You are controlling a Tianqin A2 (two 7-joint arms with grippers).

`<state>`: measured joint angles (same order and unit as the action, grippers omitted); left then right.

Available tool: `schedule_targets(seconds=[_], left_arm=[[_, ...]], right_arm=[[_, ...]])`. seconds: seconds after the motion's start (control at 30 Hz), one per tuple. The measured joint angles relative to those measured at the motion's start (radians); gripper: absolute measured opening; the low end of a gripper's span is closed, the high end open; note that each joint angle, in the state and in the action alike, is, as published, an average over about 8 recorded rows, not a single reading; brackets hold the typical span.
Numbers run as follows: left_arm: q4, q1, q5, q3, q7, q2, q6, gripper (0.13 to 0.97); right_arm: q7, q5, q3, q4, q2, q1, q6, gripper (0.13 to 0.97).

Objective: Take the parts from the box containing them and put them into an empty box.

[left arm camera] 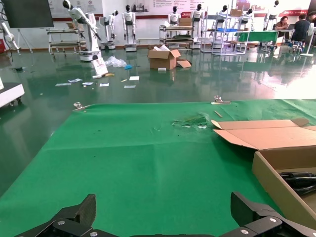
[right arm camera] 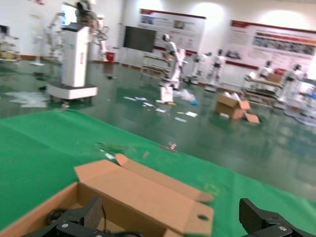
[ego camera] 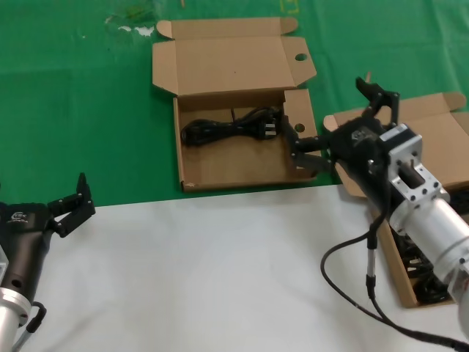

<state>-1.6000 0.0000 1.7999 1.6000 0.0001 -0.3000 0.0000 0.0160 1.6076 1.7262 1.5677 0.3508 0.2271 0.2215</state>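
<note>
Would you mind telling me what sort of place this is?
Probably a robotics lab or test hall: humanoid robots on stands, a green-covered work table, and wall display boards.

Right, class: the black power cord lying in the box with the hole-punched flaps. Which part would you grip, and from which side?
Grip the power cord across its bundled middle, coming straight down from above. It lies flat and lengthwise along the box's far wall, plug end towards the right gripper, which hangs open just beside the box. The box walls probably block any sideways approach.

The right arm (ego camera: 410,198) hides only part of the right edge of the source box (ego camera: 410,286).
</note>
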Motion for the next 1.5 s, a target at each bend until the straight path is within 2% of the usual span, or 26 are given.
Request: schedule_targets(seconds=[0.2,0.7,1.5], left_arm=[[0.000,0.000,0.000,0.000,0.000,0.000,0.000,0.963],[0.000,0.000,0.000,0.000,0.000,0.000,0.000,0.966],[0.000,0.000,0.000,0.000,0.000,0.000,0.000,0.966]], right_arm=[[-0.004,0.050,-0.032,0.008,-0.013,-0.058,-0.057,0.966],[-0.014,0.164,-0.107,0.028,-0.043,-0.193,-0.188,0.966],[-0.014,0.171,-0.112,0.029,-0.045,-0.202,-0.197,0.966]])
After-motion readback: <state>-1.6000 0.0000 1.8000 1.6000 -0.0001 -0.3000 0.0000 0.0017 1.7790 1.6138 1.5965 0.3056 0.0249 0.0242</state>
